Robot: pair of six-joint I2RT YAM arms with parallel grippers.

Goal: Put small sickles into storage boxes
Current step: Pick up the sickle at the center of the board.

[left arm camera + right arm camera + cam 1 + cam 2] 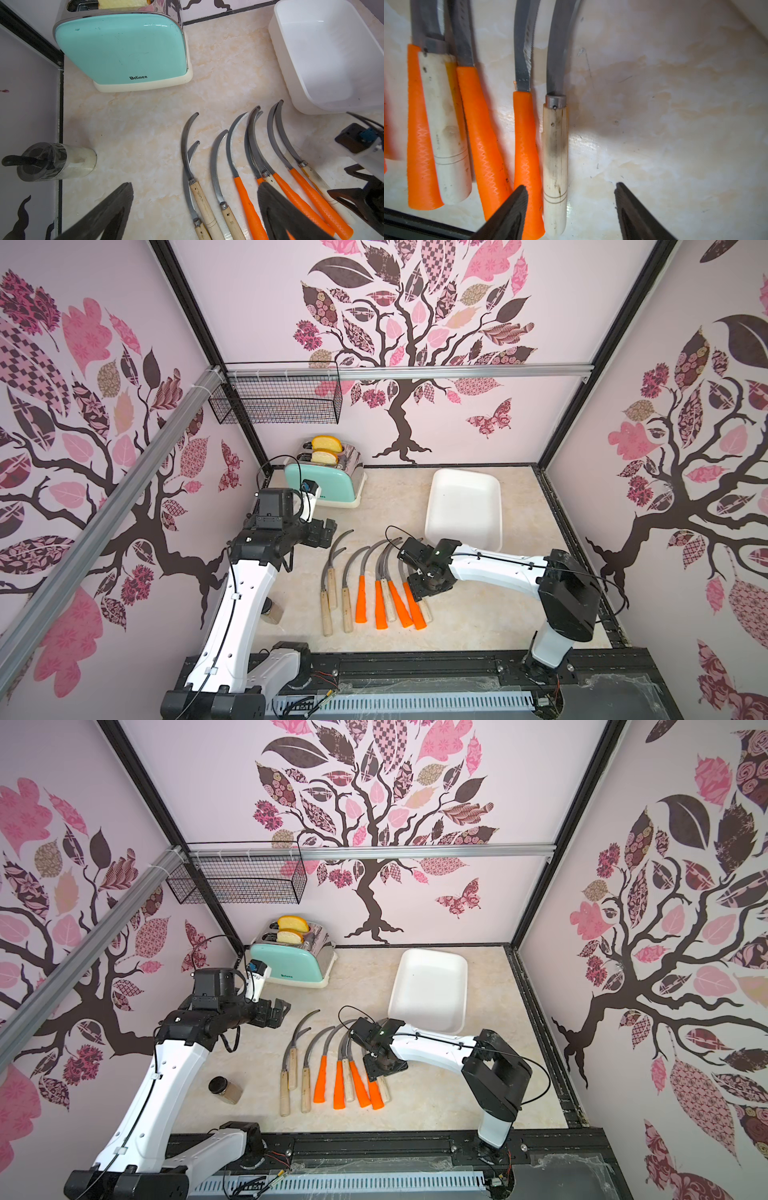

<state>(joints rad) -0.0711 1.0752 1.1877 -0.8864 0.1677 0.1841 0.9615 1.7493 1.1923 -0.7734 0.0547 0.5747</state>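
Note:
Several small sickles with curved grey blades lie side by side on the marble tabletop, some with pale wooden handles and some with orange ones. My right gripper is low over the right end of the row. In the right wrist view it is open, and the end wooden-handled sickle lies between the fingers, close to one finger and clear of the other. An orange handle lies beside it. The white storage box behind the row holds nothing. My left gripper hangs open and holds nothing, left of the blades.
A mint toaster with bread slices stands at the back left. A black wire basket hangs on the rail above it. A small jar with a dark lid sits by the left arm. Walls close in three sides.

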